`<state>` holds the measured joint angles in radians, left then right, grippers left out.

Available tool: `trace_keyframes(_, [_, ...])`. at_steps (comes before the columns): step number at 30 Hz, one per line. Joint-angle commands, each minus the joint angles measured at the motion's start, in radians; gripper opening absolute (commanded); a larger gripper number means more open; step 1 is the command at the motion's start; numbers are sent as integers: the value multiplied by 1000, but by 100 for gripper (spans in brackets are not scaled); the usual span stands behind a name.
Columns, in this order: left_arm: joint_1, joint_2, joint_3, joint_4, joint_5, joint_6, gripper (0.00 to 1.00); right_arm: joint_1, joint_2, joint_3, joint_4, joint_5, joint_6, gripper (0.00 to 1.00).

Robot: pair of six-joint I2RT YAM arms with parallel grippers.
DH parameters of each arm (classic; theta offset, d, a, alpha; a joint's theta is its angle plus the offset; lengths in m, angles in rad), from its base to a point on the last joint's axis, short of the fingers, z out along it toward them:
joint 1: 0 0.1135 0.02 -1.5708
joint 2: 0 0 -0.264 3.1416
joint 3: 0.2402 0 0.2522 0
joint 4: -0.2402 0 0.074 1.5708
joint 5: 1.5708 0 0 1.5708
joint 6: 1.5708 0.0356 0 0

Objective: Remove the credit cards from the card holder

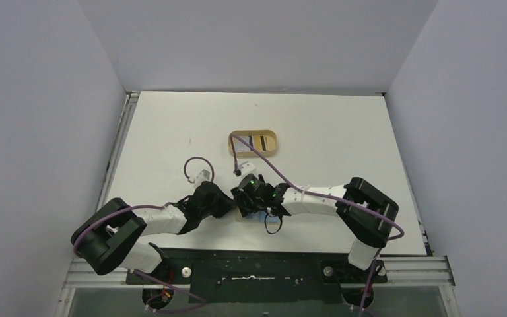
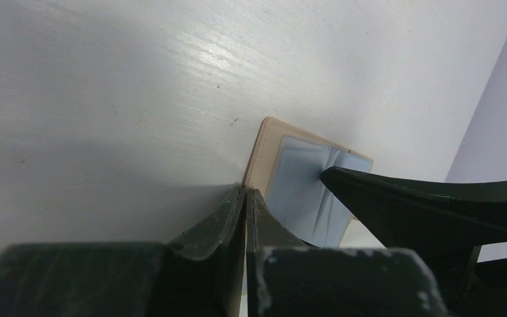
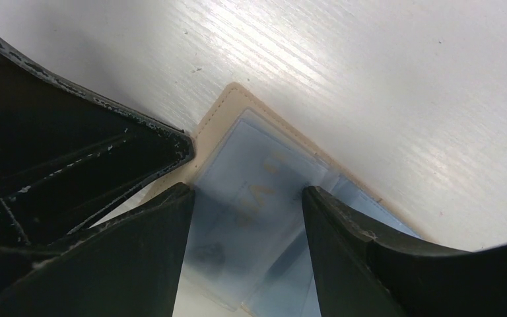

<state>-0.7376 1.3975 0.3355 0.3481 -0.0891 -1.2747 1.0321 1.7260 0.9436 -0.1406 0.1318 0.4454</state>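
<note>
Card holder (image 3: 221, 113) partly behind jaws

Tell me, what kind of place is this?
Likely a robot lab test booth: a left arm and right arm mounted at a white table, with plain walls around it.

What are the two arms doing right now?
Both are working on the card holder. The left gripper is shut and presses on the holder's corner, apparently pinning it down. The right gripper is open, one finger on each side of the light blue card, which sits in the holder, not yet out.
</note>
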Motion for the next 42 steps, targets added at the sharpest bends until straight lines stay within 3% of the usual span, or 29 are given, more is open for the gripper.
trace_keyframes(1, [7, -6, -8, -20, -11, 21, 0, 8, -27, -27, 33, 29, 27, 62])
trace_keyframes(20, [12, -40, -9, -62, -28, 48, 0, 2, -226, -142, -134, 108, 54, 63])
trace_keyframes(30, [11, -33, 12, -91, -31, 94, 0, -113, -429, -169, -318, 160, 59, 66])
trace_keyframes(37, [0, -6, 20, -86, -25, 106, 0, -142, -510, 43, -511, 161, 34, 65])
trace_keyframes(42, [-4, -3, 34, -91, -21, 118, 0, -63, -436, 144, -487, 160, 42, 64])
